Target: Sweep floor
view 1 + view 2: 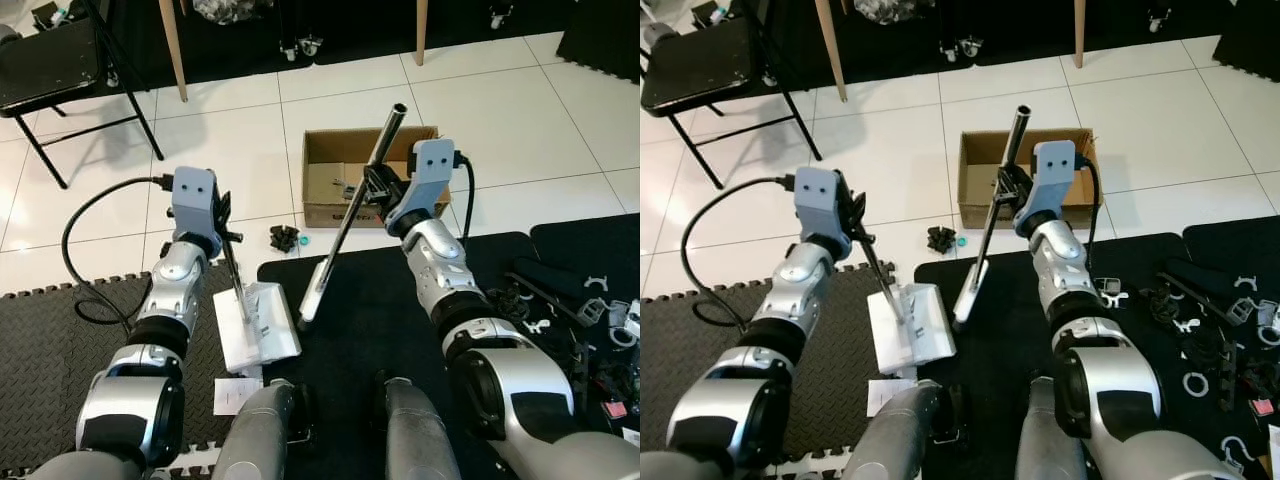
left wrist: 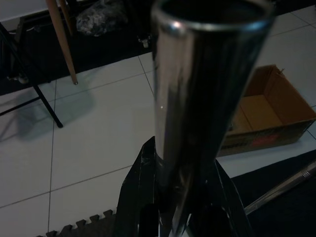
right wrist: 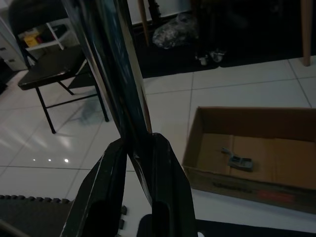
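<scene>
Now both arms forward: right end effector (image 1: pixel 372 186) clamps broom pole (image 1: pixel 352 211) (tilted); left end effector (image 1: pixel 228 237) clamps dustpan handle (image 1: pixel 237 284).

2 silver arms (image 1: pixel 170 300) have black joint bands. Each carries a grey-blue wrist camera box (image 1: pixel 195 195) with 2 dots. Black cables (image 1: pixel 85 225) loop from them.

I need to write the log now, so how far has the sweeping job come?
Done: both tools are picked up. The left gripper holds the white dustpan by its thin handle; the right gripper grips the metal broom pole. In hand: bringing them to the floor. Left: the dark bits on the white tile are unswept.
</scene>
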Available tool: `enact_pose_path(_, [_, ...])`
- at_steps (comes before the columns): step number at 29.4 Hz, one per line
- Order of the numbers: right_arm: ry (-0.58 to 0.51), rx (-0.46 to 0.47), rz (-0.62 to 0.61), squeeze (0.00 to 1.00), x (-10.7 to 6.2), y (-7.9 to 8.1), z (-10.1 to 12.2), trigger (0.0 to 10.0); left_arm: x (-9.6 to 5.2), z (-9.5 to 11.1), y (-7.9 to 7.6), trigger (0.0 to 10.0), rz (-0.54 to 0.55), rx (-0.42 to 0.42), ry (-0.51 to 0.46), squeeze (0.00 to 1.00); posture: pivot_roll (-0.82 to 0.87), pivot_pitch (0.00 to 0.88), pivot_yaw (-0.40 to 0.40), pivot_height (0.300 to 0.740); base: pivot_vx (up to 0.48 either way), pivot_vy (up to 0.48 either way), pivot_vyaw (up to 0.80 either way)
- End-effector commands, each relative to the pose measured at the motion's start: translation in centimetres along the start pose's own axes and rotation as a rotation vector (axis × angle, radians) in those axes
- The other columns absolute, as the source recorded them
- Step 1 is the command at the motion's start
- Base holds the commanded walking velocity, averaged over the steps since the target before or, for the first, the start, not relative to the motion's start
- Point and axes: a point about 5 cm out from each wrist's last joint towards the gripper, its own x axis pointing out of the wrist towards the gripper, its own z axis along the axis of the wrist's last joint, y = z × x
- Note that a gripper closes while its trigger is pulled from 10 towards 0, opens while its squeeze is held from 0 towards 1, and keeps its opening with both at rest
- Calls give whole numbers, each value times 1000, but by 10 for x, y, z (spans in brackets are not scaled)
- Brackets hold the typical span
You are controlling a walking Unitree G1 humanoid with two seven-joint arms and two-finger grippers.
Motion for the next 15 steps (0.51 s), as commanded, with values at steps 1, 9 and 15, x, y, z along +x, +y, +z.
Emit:
enact_pose_path(1, [-23, 14, 1, 0, 1, 2, 1, 10000, 0, 5, 13, 10000, 31, 24, -16, 0, 25, 77, 105, 740, 0, 0, 0])
enact_pose_path(9, [20, -51, 17, 0, -3, -15, 4, 10000, 0, -4, -5, 10000, 73, -74, -20, 0, -28, 81, -5, 740, 0, 0, 0])
enact_pose_path(15, [49, -86, 21, 0, -5, -23, 6, 10000, -2, -9, -13, 10000, 107, -133, -16, 0, -39, 68, -58, 740, 0, 0, 0])
